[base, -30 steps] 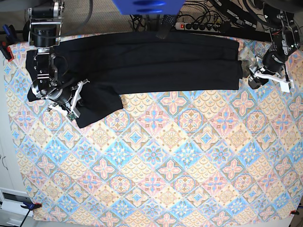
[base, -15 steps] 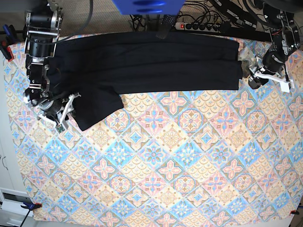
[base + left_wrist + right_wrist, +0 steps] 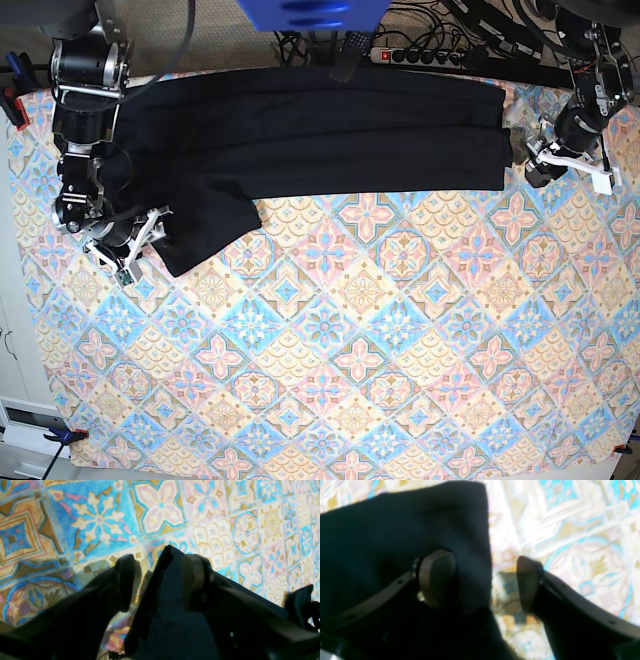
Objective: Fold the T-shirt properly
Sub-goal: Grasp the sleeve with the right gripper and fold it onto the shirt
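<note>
**A:** Along the far edge of the bench (image 3: 330,400), the T-shirt (image 3: 300,130) lies as a long black band, its long axis running left to right, with one flap hanging nearward at the left end. Which arm is closer to cloth?

**B:** Both sit at the band's ends. The right gripper (image 3: 135,248) hovers at the left, its jaws spread wide and holding nothing; the wrist view shows one fingertip (image 3: 436,576) over black cloth and the other over bare patterned bench, so the flap's edge runs between them. The left gripper (image 3: 535,158) is at the right end; a corner of cloth lies on the bench below its parted, empty jaws.

**A:** Any legible writing?

**B:** None; no brand or label can be read.
</note>
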You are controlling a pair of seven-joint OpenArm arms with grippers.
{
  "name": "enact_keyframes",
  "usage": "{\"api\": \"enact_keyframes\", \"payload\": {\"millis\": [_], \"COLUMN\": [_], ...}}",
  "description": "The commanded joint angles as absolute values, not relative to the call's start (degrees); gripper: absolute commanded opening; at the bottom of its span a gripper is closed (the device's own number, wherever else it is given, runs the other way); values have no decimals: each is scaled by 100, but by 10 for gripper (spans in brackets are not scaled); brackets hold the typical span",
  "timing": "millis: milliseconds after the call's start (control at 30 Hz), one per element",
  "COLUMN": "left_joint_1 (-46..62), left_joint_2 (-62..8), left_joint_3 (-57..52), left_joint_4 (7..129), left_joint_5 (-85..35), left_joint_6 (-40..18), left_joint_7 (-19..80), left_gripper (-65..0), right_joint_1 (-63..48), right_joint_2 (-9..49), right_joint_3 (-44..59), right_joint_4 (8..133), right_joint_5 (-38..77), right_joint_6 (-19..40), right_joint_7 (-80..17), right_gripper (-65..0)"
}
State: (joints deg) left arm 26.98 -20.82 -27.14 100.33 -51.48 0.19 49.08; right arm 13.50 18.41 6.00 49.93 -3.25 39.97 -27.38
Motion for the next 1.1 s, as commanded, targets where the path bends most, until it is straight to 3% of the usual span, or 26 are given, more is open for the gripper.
{"api": "enact_keyframes", "payload": {"millis": [0,167,467,667,833,933,1067], "left_joint_1": [2695,2695,2686,2686,2686,2686,2686], "left_joint_2": [-2176,-2176,-2176,-2176,-2176,-2176,-2176], "left_joint_3": [-2756,-2756,-2756,-2756,-2756,-2756,-2756], "left_joint_4": [10114,10114,10114,10114,10114,10114,10114], "left_joint_5": [-5218,-5218,-5226,-5226,-5226,-5226,-5226], "left_joint_6": [-22,-22,-22,-22,-22,-22,-22], "left_joint_7": [4822,4822,4813,4813,4813,4813,4804], "left_gripper": [-350,-350,-350,-350,-350,-350,-350], "right_joint_1": [1376,1358,1200,1218,1165,892,593], "right_joint_2": [1912,1921,1903,1903,1903,1807,1684], "right_joint_3": [505,-321,-391,-382,-163,312,681], "right_joint_4": [5015,5042,5051,5051,5385,5991,6958], "right_joint_5": [-382,-365,-356,-356,-347,-347,-347], "right_joint_6": [4000,4000,4000,4000,4000,4000,4000], "right_joint_7": [-2835,-2844,-2844,-2844,-2844,-2853,-3310], "right_gripper": [-241,-344,-382,-569,-577,-646,-648]}}
